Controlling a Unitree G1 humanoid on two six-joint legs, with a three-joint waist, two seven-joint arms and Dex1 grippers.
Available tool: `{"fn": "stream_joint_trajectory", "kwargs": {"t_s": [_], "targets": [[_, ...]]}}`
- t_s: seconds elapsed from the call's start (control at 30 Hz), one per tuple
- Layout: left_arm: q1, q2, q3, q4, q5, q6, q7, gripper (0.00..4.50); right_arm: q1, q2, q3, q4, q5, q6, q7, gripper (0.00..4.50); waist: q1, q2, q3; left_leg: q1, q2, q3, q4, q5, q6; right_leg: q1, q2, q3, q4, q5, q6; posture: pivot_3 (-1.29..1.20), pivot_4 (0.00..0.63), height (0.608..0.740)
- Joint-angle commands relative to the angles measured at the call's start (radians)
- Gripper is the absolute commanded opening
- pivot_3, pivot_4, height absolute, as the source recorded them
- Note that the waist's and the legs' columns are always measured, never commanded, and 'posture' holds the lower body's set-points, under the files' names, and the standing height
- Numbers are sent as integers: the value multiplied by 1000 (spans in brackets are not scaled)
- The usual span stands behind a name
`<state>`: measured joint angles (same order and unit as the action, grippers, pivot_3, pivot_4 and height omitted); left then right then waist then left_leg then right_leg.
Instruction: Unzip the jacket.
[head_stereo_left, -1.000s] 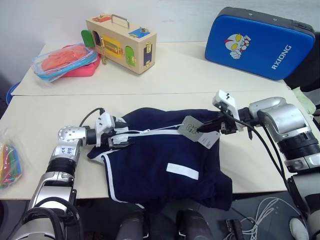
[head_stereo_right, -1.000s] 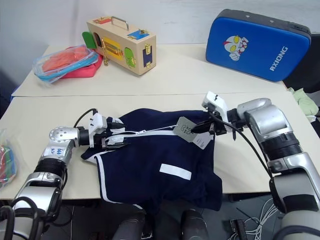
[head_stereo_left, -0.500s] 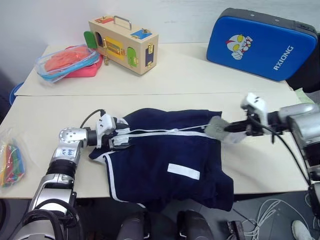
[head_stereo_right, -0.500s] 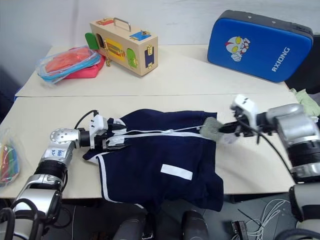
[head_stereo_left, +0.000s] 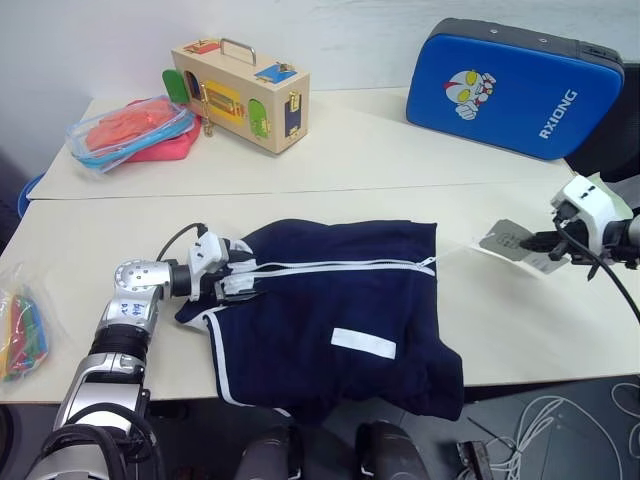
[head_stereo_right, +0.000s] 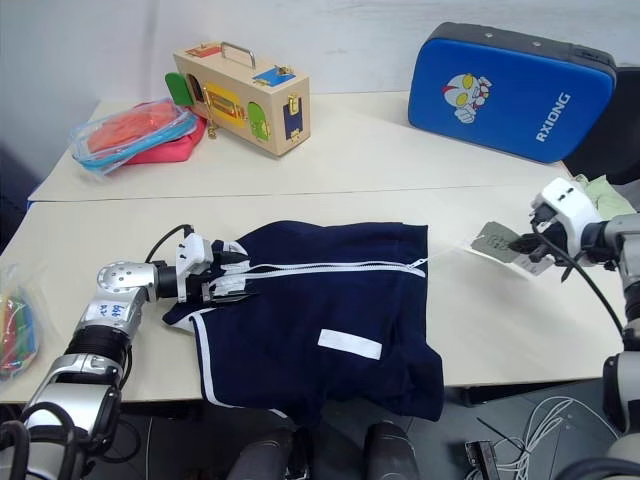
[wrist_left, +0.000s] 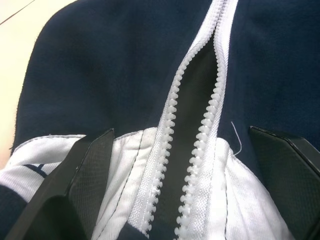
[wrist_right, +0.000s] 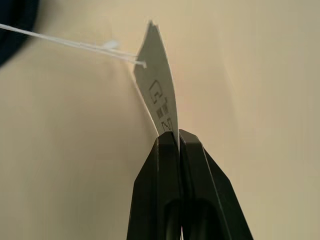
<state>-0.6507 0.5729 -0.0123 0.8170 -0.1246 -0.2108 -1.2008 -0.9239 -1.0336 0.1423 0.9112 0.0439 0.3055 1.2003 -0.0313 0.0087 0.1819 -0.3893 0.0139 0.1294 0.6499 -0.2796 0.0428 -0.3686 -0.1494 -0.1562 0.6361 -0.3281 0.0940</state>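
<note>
The navy jacket (head_stereo_left: 330, 300) lies flat on the near table, collar to the left. Its white zipper line (head_stereo_left: 340, 266) runs across to the right edge. My left gripper (head_stereo_left: 235, 280) rests at the collar, open. Its fingers (wrist_left: 90, 165) stand on either side of the white collar trim, where the zipper teeth (wrist_left: 200, 100) are parted. My right gripper (head_stereo_left: 540, 240) is out past the jacket's right edge, shut on the grey hang tag (head_stereo_left: 505, 241). A thin white string (wrist_right: 75, 44) runs back from the tag toward the zipper's end (head_stereo_left: 432, 262).
On the far table stand a wooden lock box (head_stereo_left: 240, 90), a clear bag of red things (head_stereo_left: 130, 125) and a blue padded case (head_stereo_left: 510, 85). A bag of coloured items (head_stereo_left: 20, 330) lies at the near left edge. A green cloth (head_stereo_right: 605, 195) sits at the far right.
My right gripper has swung right with the hang tag, from above the jacket to beyond its right edge. The zipper line now reaches that edge. The left gripper has stayed put.
</note>
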Motion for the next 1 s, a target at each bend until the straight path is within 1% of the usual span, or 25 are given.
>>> {"fn": "stream_joint_trajectory", "kwargs": {"t_s": [0.03,0.23,0.4,0.53,0.63,0.67,0.73,0.77,0.83,0.87,0.93,1.0], "targets": [[67,11,-56,56,73,0,11,4500,-65,-66,-36,49,-40,-48,-15,22,0,0,0,0,0,0,0,0,0,0,0,0,0,0,0,0,150,740],[54,23,-56,71,78,-33,14,4500,-125,-71,-42,121,-74,-86,-45,22,0,0,0,0,0,0,0,0,0,0,0,0,-1,0,0,0,150,740],[59,30,-48,76,70,-70,18,4500,-107,-78,-56,120,-75,-91,-43,22,-2,0,0,0,0,0,0,0,0,0,0,0,-1,0,0,0,150,740],[76,22,-20,62,29,-114,1,4500,-49,-61,-88,88,-64,-72,-61,22,-2,0,0,0,1,0,0,0,0,0,0,0,-1,0,0,0,150,740],[101,9,26,-15,-59,-105,-55,4500,19,-30,-128,40,-23,-39,-61,22,-6,0,0,0,1,0,-1,0,0,0,0,0,-1,0,0,0,150,740],[109,10,39,-42,-78,-98,-61,4500,51,-24,-140,18,-16,-59,-71,22,-7,0,0,0,1,0,-1,0,-1,0,0,0,0,0,0,0,150,740],[140,22,77,-146,-139,-34,-63,4500,172,-22,-156,-69,10,-117,-21,403,-4,0,0,-1,1,0,-1,0,-1,-1,0,0,-1,0,0,0,150,740],[162,33,95,-218,-177,21,-62,4500,225,-17,-183,-102,33,-165,-22,596,-2,-1,1,-1,1,-1,0,0,-1,-1,0,0,-1,0,0,0,150,740],[245,86,151,-428,-264,137,-56,4500,367,-4,-300,-185,134,-330,28,1244,1,-4,3,-3,1,-1,-1,0,-1,-1,0,0,-2,0,0,0,150,740],[302,122,194,-530,-309,191,-51,4500,441,0,-374,-238,197,-385,63,1644,0,-5,4,-5,1,-3,-1,0,-1,-2,0,1,-3,0,0,0,150,740],[393,177,263,-668,-369,280,-29,4500,553,9,-479,-330,299,-430,130,2260,2,-3,6,-8,2,-5,-1,0,-1,-3,1,2,-6,0,0,0,150,740],[494,227,334,-750,-392,329,-15,4500,632,28,-563,-408,389,-468,186,2962,3,-2,7,-9,1,-6,-1,0,-1,-3,1,2,-7,0,0,0,150,740]]}}
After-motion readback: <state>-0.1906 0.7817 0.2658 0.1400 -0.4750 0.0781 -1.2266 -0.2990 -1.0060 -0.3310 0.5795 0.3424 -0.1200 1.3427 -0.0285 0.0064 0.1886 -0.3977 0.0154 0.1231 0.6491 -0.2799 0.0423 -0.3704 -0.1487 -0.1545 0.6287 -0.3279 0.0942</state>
